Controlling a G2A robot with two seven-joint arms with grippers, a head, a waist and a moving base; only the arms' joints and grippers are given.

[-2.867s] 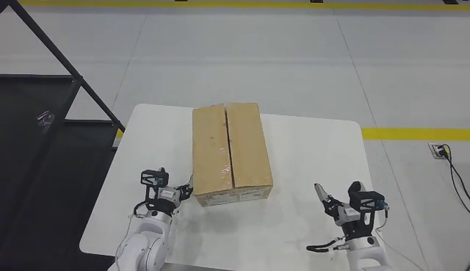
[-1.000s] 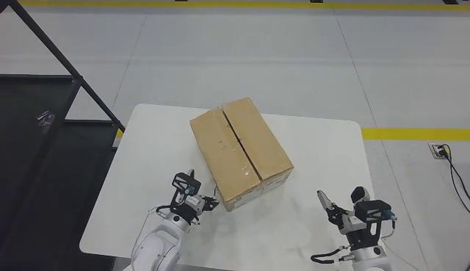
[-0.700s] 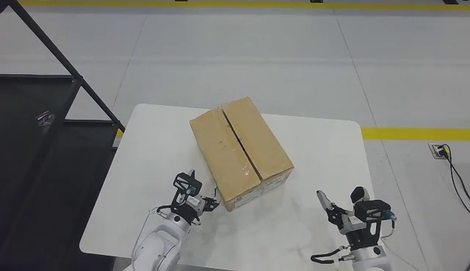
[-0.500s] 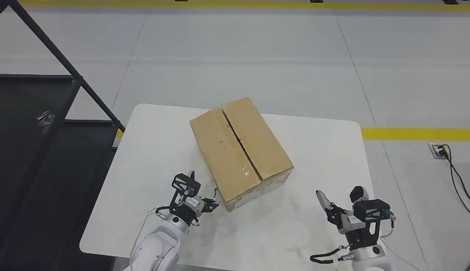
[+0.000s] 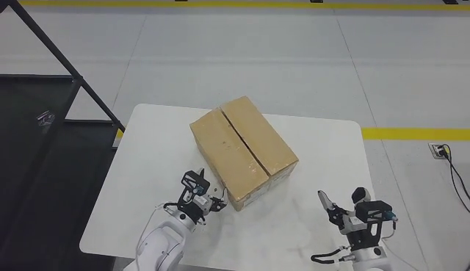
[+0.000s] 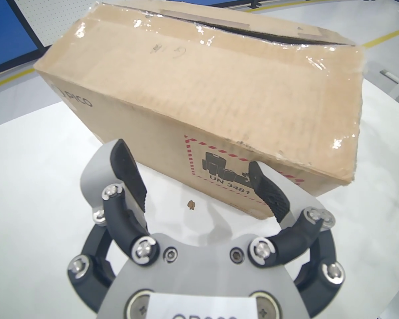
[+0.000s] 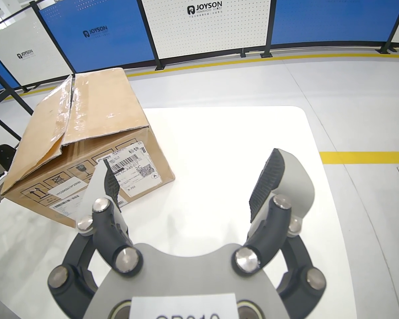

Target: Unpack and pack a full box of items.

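Tabletop (image 5: 323,142) bears the box (image 5: 242,150) askew, near corner just beside the splayed left gripper (image 6: 186,156); the splayed right gripper (image 7: 189,162) sits well apart.

The cardboard box (image 5: 244,152) has swung further askew on the bench (image 5: 147,161), its near end turned more toward the robot's right (at first it lay square). The left gripper (image 5: 211,200) has moved rightward, following the box's near corner.

Bright even light, faint soft shadows, glints on the taped box (image 6: 219,77), bowed wrist-view edges.
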